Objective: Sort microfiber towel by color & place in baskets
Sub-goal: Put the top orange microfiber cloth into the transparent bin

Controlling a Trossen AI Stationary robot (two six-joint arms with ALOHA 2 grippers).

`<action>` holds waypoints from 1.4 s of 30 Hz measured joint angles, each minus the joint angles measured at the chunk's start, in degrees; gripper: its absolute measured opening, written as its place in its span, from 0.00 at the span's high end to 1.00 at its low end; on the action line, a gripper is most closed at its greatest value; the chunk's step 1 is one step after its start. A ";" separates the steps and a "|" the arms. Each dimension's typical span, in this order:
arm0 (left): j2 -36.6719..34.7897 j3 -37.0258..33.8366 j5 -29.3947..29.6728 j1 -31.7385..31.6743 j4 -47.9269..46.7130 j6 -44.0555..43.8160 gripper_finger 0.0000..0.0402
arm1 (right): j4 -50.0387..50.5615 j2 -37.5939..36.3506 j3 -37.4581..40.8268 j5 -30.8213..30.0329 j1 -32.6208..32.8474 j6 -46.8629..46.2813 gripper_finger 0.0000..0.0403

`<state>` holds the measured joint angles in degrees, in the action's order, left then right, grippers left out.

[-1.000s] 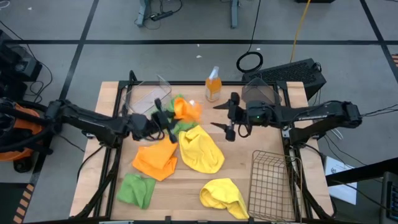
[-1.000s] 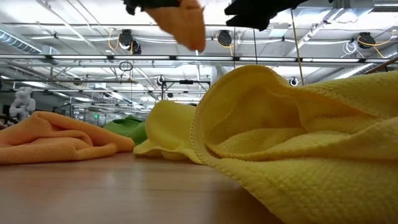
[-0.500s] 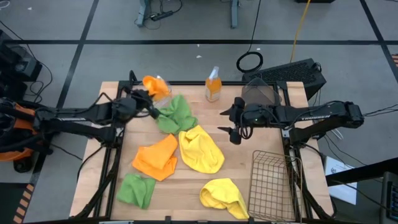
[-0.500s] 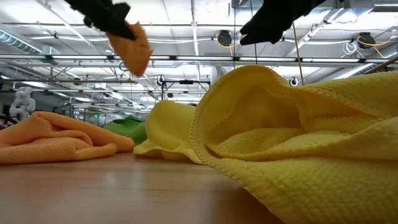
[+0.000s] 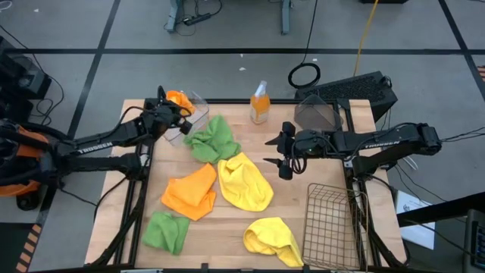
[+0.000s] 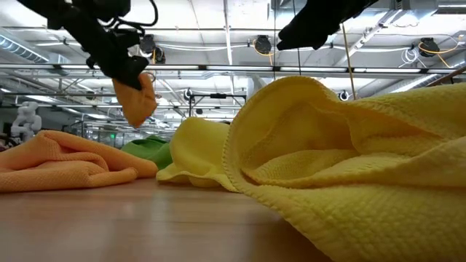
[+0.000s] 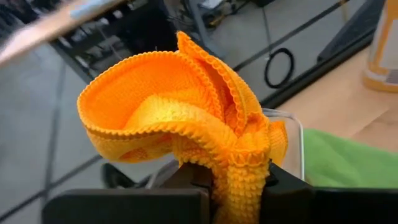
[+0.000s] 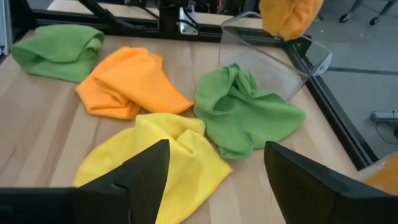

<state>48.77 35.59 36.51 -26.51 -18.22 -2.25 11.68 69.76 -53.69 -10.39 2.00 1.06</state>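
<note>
My left gripper is shut on an orange towel and holds it above the clear basket at the table's far left corner. My right gripper hangs open over the table's middle, right of the cloths, touching nothing. On the wood lie a green towel, a second orange towel, two yellow towels and another green towel. The dark smoky basket stands at the far right. The wire mesh basket stands at the near right. My left gripper pinches the orange towel between its two fingers at a bunched fold with several layers. The cloth is lifted clear and bulges out past the fingertips. In the low view it hangs below the gripper.
An orange spray bottle with a white top stands at the far edge between the clear and smoky baskets. Bare wood lies between the yellow towels and the wire basket. The near yellow towel fills much of the low view.
My left gripper has carried the orange towel from above the table's middle toward the far left corner, and it now stands over the clear basket. The green towel that lay under it now shows in full. The right arm has hardly moved.
</note>
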 joint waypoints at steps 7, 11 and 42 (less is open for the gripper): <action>4.53 -1.55 -15.56 -10.51 8.55 3.21 0.91 | -0.54 0.53 0.00 0.00 0.00 0.00 0.38; 9.39 -1.57 -19.53 -15.24 10.22 4.11 0.90 | -0.33 1.29 0.02 0.06 0.00 0.02 0.38; 24.22 -0.68 -28.93 -22.59 8.58 -1.98 0.58 | -1.59 4.17 -0.02 0.20 0.00 1.79 0.38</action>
<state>72.99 34.91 7.57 -49.10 -9.64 -4.23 10.08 73.93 -53.71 -10.20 2.00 2.85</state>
